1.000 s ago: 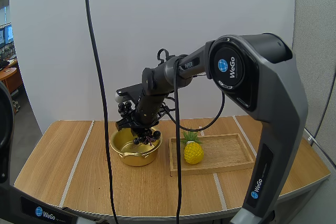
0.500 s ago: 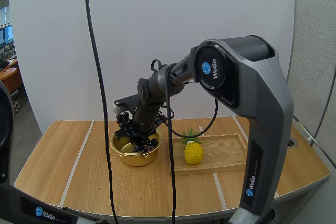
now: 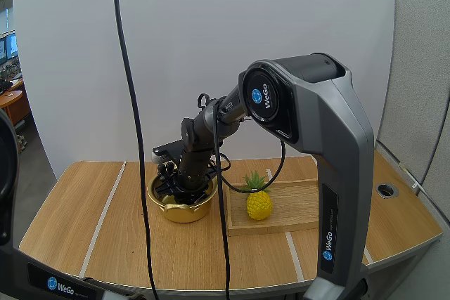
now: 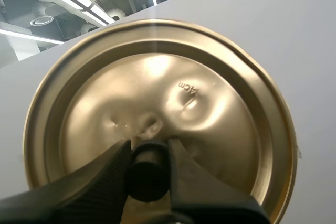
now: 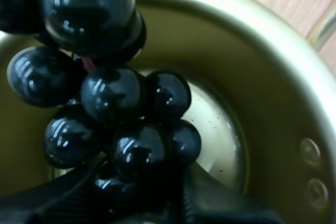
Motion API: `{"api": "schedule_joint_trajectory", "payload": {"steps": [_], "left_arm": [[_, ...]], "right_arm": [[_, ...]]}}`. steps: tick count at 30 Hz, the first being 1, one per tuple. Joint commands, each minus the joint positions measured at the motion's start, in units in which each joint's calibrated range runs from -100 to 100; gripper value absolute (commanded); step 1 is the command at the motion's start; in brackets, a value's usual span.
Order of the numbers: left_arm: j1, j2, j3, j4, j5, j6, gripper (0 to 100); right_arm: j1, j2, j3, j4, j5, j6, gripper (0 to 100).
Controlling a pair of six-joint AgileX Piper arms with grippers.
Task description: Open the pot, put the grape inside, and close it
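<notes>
Right pincer (image 3: 180, 186), clamped on the grapes (image 5: 118, 111), is low inside the pot (image 3: 184, 210): release gently, then lift straight out. Left pincer (image 4: 149, 162) holds the lid (image 4: 220, 129) by its knob (image 4: 148, 181).

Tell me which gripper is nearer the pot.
Right. The right gripper is down inside the pot, pinching the grapes. The left gripper is clamped on the knob of the lid, holding it away from the pot.

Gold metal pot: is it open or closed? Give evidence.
Open: the gold metal pot is uncovered, dark grapes hang inside it, and the left gripper holds the round gold lid by its knob.
</notes>
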Motion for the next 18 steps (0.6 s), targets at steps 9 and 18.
{"api": "schedule_joint_trajectory", "payload": {"steps": [9,18], "left_arm": [[0.06,-0.4,-0.4,0.8,-2.5,-0.5,0],[0.06,-0.4,-0.4,0.8,-2.5,-0.5,0]], "right_arm": [[0.0,-0.1,0.1,-2.2,13.8,-0.3,0],[0.0,-0.1,0.1,-7.1,18.8,-0.3,0]]}}
